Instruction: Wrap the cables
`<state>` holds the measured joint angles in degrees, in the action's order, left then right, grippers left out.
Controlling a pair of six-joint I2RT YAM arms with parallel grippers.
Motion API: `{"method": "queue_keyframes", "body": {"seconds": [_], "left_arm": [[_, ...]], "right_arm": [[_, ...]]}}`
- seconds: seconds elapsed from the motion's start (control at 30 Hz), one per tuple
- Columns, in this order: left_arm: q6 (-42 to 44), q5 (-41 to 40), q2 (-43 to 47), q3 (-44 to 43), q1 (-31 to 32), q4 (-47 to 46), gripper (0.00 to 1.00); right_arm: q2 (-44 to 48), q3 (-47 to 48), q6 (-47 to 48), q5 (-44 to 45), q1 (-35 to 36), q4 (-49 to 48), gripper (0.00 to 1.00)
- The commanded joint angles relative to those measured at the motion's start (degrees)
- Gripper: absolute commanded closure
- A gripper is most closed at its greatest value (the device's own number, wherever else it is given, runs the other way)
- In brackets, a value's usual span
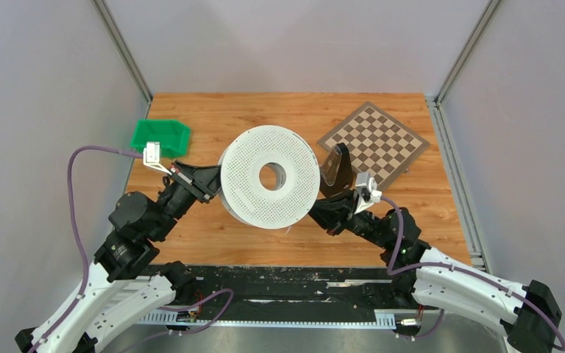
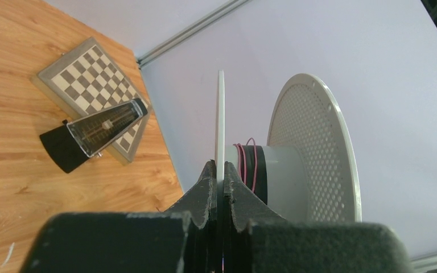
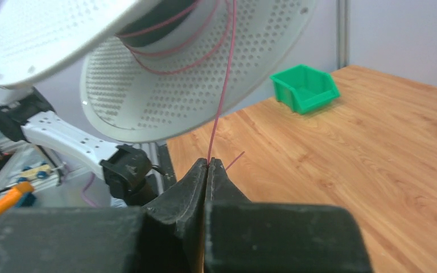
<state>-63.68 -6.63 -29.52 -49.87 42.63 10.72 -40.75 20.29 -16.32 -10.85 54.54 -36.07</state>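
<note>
1. Right hand (image 3: 208, 164): closed fully, pinching the thin reddish wire (image 3: 223, 91) near its free end. The wire runs taut up to the core of the grey perforated spool (image 3: 148, 108), likely to wind under tension.
2. Left hand (image 2: 219, 173): clamped on one flange rim of the spool, holding it clear of the worktop (image 1: 213, 243) for winding.
3. A few turns already sit on the core.
4. Beyond: metronome (image 1: 336, 173), chessboard (image 1: 375, 140), green bin (image 1: 163, 136).

You see a white perforated plastic spool (image 1: 250, 187) over the middle of the wooden table (image 1: 427, 213), with the left gripper (image 1: 215, 181) at its left rim and the right gripper (image 1: 316, 213) at its lower right edge. Beyond it, a green plastic bin (image 1: 162, 137) lies far left. To the right, a black wedge-shaped metronome (image 1: 336, 173) stands at the near corner of a brown-and-cream chessboard (image 1: 374, 143).
</note>
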Motion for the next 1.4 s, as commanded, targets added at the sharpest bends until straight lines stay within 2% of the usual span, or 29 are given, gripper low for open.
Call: {"method": "queue_keyframes", "body": {"seconds": [0.0, 0.23, 0.43, 0.7, 0.93, 1.37], "left_arm": [[-3.92, -2.55, 0.40, 1.38, 0.03, -7.44, 1.00], [-3.86, -3.97, -0.10, 2.33, 0.08, -9.57, 1.00], [-4.77, -4.57, -0.32, 3.56, 0.08, -10.44, 1.00], [-5.26, -5.95, 0.73, 5.00, 0.08, -14.16, 1.00], [-7.13, -5.64, 0.68, 6.04, 0.08, -15.63, 1.00], [-9.41, -6.78, -0.04, 7.62, 0.08, -17.46, 1.00]], "right_arm": [[2.21, 3.25, -10.46, -4.46, -0.10, -3.56, 1.00], [4.01, 3.36, -24.06, -5.05, -0.13, -5.65, 1.00], [0.82, 4.04, -30.59, -6.86, -0.08, -7.23, 1.00], [-1.32, 1.84, -40.37, -6.69, 0.02, -16.19, 1.00], [-0.53, -1.99, -42.01, 1.18, -0.04, -21.88, 1.00], [-8.08, 2.32, -44.56, 3.59, 0.47, -17.92, 1.00]]}}
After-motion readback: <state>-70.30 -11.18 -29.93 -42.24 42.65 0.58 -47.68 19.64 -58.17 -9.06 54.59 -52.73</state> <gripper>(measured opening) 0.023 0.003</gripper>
